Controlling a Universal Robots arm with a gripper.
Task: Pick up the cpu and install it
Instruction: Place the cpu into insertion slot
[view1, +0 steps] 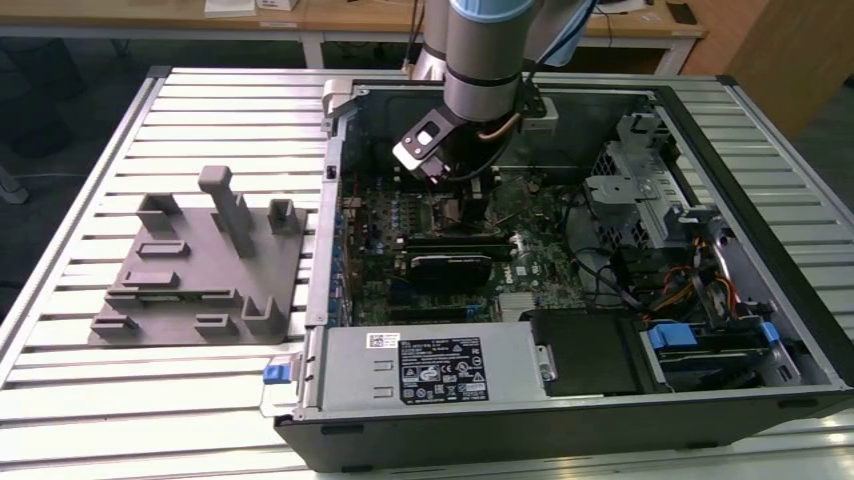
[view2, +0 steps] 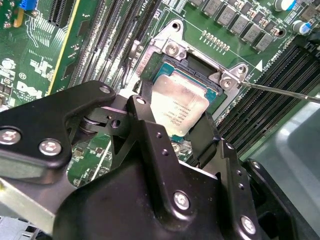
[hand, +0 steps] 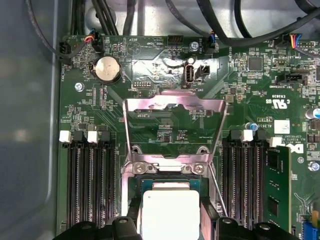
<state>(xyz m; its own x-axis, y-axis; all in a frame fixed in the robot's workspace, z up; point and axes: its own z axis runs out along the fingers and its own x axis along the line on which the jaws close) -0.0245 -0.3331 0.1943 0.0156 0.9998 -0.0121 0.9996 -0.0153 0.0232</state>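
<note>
**Clamped cpu (view2: 180, 102) at socket (view2: 197, 70)**

Exterior view: grey fixture (view1: 200, 265) at 9 o'clock of the case (view1: 561, 400). My gripper (view2: 173, 117) pinches the cpu over the open socket. My worry: a tilted or offset drop would bend pins.

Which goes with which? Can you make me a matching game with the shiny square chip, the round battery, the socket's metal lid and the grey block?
Things:
1. cpu
2. round battery
3. socket's metal lid
4. grey block

Clues:
A. flipped open
B. on the table, outside the computer case
C. held in the gripper
D. coin-shaped, on the green board

Pairs: 1-C, 2-D, 3-A, 4-B.
</note>
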